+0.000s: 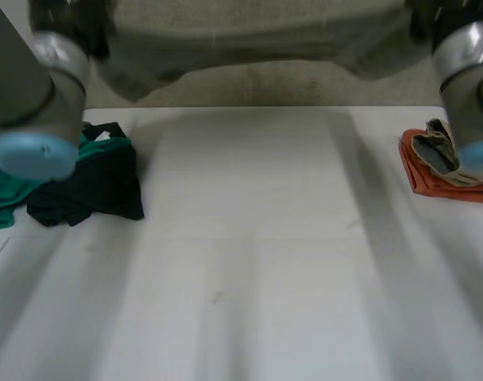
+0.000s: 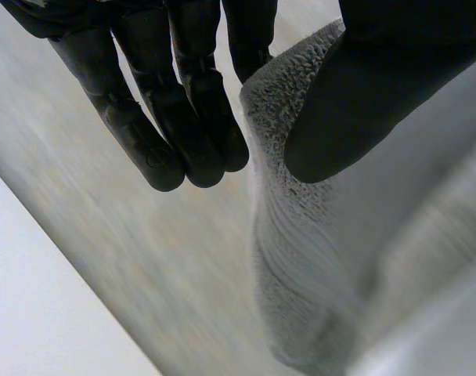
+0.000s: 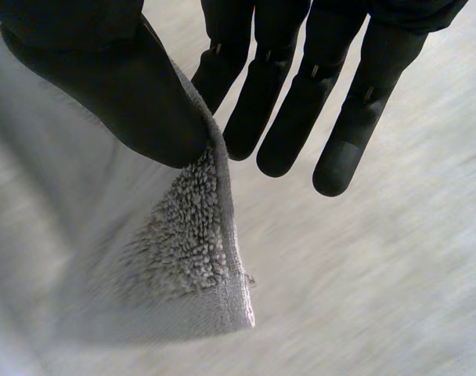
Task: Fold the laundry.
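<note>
A grey terry towel (image 1: 257,40) hangs lifted above the far edge of the white table (image 1: 249,254), stretched between my two arms. In the left wrist view my left hand (image 2: 183,117) pinches a corner of the towel (image 2: 293,235) between its thumb and straight fingers, and the cloth hangs down from there. In the right wrist view my right hand (image 3: 120,86) pinches another corner of the towel (image 3: 191,258) the same way, thumb against fingers.
A heap of black and green clothes (image 1: 90,186) lies at the table's left edge, under my left arm (image 1: 27,95). Folded orange and beige cloths (image 1: 436,167) sit at the right edge, beside my right arm (image 1: 472,71).
</note>
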Controlling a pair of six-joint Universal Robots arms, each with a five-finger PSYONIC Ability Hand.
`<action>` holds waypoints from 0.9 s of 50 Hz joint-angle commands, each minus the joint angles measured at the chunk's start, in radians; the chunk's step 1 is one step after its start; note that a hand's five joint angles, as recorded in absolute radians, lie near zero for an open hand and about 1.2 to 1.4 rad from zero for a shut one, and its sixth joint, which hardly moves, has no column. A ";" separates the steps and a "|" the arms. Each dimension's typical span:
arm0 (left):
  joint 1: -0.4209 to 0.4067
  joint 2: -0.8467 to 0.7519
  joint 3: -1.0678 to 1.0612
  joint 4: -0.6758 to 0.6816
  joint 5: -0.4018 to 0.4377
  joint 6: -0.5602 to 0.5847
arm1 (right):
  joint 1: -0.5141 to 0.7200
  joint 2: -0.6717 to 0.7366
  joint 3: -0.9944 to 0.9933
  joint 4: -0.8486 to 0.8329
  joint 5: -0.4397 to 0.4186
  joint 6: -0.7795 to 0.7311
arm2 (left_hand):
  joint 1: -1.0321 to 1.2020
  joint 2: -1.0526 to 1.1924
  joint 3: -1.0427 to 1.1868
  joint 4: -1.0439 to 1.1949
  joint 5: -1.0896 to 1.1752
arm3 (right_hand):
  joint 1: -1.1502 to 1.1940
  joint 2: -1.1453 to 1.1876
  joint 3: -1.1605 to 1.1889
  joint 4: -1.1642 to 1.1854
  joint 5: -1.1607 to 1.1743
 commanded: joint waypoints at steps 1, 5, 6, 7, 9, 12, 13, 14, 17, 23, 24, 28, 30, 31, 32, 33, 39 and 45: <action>-0.018 -0.046 -0.256 -0.017 -0.030 -0.011 | -0.017 0.057 0.234 0.111 -0.050 -0.034 | 0.255 0.200 0.208 0.199 0.224 | 0.262 0.222 0.205 0.201 0.199; -0.040 -0.123 -0.356 -0.017 -0.038 -0.006 | -0.029 0.121 0.358 0.152 -0.067 -0.120 | 0.255 0.200 0.208 0.199 0.224 | 0.262 0.222 0.205 0.201 0.199; -0.040 -0.134 -0.362 -0.018 -0.038 -0.005 | -0.029 0.132 0.372 0.155 -0.068 -0.135 | 0.255 0.200 0.208 0.199 0.224 | 0.262 0.222 0.205 0.201 0.199; -0.040 -0.145 -0.365 -0.021 -0.039 -0.005 | -0.032 0.143 0.386 0.158 -0.068 -0.149 | 0.255 0.200 0.208 0.199 0.224 | 0.262 0.222 0.205 0.201 0.199; -0.032 -0.171 -0.368 -0.026 -0.042 0.000 | -0.036 0.166 0.412 0.161 -0.070 -0.183 | 0.255 0.200 0.208 0.199 0.224 | 0.262 0.222 0.205 0.201 0.199; -0.012 -0.183 -0.365 -0.028 -0.039 0.007 | -0.043 0.180 0.422 0.165 -0.071 -0.206 | 0.255 0.200 0.208 0.199 0.224 | 0.262 0.222 0.205 0.201 0.199; 0.002 -0.189 -0.361 -0.028 -0.038 0.016 | -0.044 0.180 0.429 0.165 -0.071 -0.211 | 0.174 0.119 0.127 0.117 0.143 | 0.262 0.222 0.205 0.201 0.199; 0.009 -0.191 -0.359 -0.029 -0.034 0.023 | -0.044 0.180 0.430 0.166 -0.071 -0.211 | 0.095 0.040 0.048 0.038 0.063 | 0.262 0.222 0.205 0.201 0.199; 0.031 -0.201 -0.347 -0.029 -0.015 0.053 | -0.041 0.171 0.433 0.166 -0.070 -0.206 | -0.023 -0.078 -0.070 -0.080 -0.055 | 0.262 0.222 0.205 0.201 0.199; 0.056 -0.221 -0.338 -0.035 0.012 0.116 | -0.040 0.160 0.435 0.177 -0.071 -0.197 | -0.123 -0.178 -0.170 -0.180 -0.154 | 0.262 0.222 0.205 0.201 0.199; 0.057 -0.221 -0.339 -0.035 0.013 0.122 | -0.040 0.160 0.435 0.178 -0.071 -0.197 | -0.150 -0.205 -0.196 -0.206 -0.181 | 0.262 0.222 0.205 0.201 0.199; 0.062 -0.226 -0.338 -0.038 0.038 0.151 | -0.040 0.164 0.435 0.180 -0.070 -0.201 | -0.212 -0.266 -0.258 -0.268 -0.243 | 0.262 0.222 0.205 0.201 0.199; 0.063 -0.231 -0.338 -0.040 0.045 0.168 | -0.041 0.166 0.435 0.180 -0.068 -0.201 | -0.191 -0.246 -0.238 -0.248 -0.222 | 0.262 0.222 0.205 0.201 0.199; 0.063 -0.234 -0.338 -0.041 0.047 0.176 | -0.041 0.167 0.435 0.180 -0.068 -0.201 | -0.162 -0.217 -0.208 -0.218 -0.193 | 0.262 0.222 0.205 0.201 0.199; 0.065 -0.234 -0.341 -0.043 0.051 0.199 | -0.043 0.166 0.433 0.181 -0.065 -0.203 | -0.022 -0.077 -0.069 -0.079 -0.053 | 0.262 0.222 0.205 0.201 0.199; 0.066 -0.232 -0.344 -0.044 0.054 0.210 | -0.043 0.164 0.433 0.181 -0.064 -0.203 | 0.122 0.067 0.075 0.065 0.090 | 0.262 0.222 0.205 0.201 0.199; 0.063 -0.179 -0.394 -0.103 0.038 0.279 | -0.053 0.132 0.433 0.232 -0.070 -0.214 | 0.255 0.200 0.208 0.199 0.224 | 0.262 0.222 0.205 0.201 0.199; 0.040 -0.015 -0.534 -0.245 -0.034 0.270 | -0.107 0.020 0.432 0.529 -0.111 -0.368 | 0.255 0.200 0.208 0.199 0.224 | 0.262 0.222 0.205 0.201 0.199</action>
